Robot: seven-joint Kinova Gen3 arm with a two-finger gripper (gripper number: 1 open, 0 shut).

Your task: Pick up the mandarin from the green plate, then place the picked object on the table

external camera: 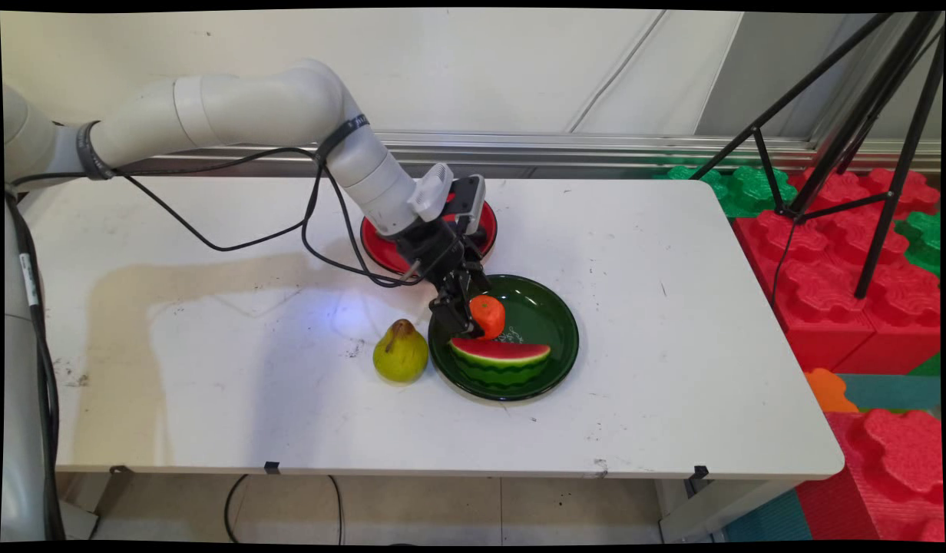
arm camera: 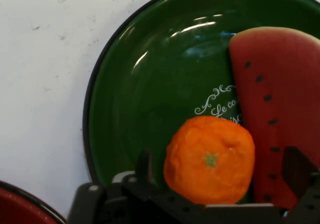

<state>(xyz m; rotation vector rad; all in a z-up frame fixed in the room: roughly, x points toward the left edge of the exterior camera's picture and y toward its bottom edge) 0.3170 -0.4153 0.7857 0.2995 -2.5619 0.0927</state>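
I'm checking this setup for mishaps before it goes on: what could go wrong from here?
The orange sits between the pincer fingers, with a gap on one side, so it might slip or roll. The watermelon slice lies close beside it on the green plate and may get knocked. The pear stands by the rim.

White rounded arm [external camera: 250, 107], black strap bands, looping black cables [external camera: 212, 242], black linkage.

An orange [arm camera: 210, 160] sits between the jaws, over a green plate [arm camera: 150, 94].
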